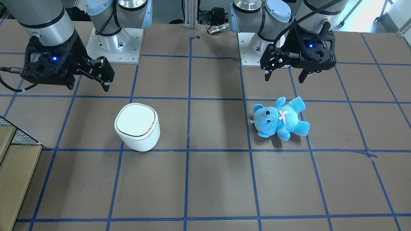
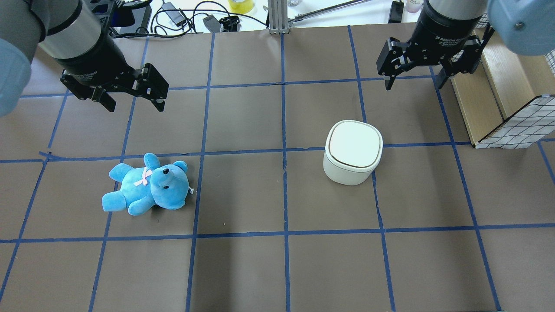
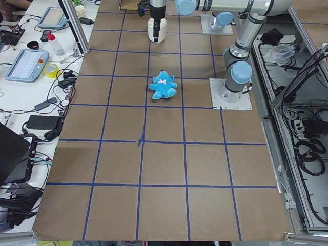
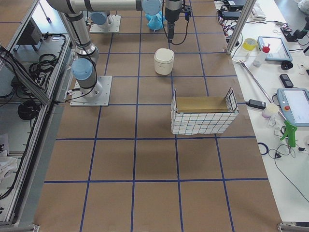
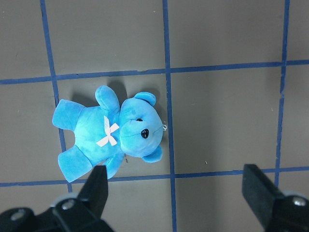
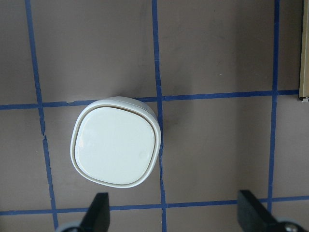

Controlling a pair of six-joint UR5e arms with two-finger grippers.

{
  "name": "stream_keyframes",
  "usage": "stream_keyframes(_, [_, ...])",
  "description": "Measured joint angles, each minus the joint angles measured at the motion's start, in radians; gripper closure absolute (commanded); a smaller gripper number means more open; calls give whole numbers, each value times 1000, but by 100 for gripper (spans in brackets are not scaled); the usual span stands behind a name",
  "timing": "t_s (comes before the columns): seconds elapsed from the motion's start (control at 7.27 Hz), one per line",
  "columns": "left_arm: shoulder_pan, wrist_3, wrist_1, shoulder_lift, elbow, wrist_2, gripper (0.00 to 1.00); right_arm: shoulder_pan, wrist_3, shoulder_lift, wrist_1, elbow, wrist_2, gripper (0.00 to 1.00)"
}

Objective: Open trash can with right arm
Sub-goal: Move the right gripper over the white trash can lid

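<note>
The white trash can [image 2: 353, 151] stands upright on the brown table with its flat lid shut. It also shows in the front view [image 1: 137, 126] and in the right wrist view [image 6: 116, 149]. My right gripper [image 2: 415, 83] is open and empty. It hovers above the table, beyond the can and a little to its right, apart from it. In the right wrist view its fingertips [image 6: 98, 209] frame the bottom edge below the can. My left gripper [image 2: 135, 106] is open and empty above the blue teddy bear [image 2: 147, 184].
The teddy bear [image 1: 279, 117] lies on its back on the robot's left half of the table. A wire-mesh box with tan boards [image 2: 511, 125] stands at the table's right edge, close to the right arm. Blue tape lines grid the table.
</note>
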Motion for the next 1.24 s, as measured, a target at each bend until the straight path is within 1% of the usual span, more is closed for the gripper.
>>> stream_keyframes(0.14, [0,0,0,0,0,0,0,36,25,1,-3,0,-3,82])
stream_keyframes(0.28, [0,0,0,0,0,0,0,86,66,5,-8,-1,-8,96])
stream_keyframes(0.41, [0,0,0,0,0,-1,0,126,92,13,-13,0,-9,100])
stream_keyframes(0.69, [0,0,0,0,0,-1,0,152,103,40,-17,9,-2,100])
stream_keyframes(0.83, [0,0,0,0,0,-1,0,152,99,47,-38,35,-1,100])
stream_keyframes(1.24, [0,0,0,0,0,0,0,142,89,57,-289,202,-4,100])
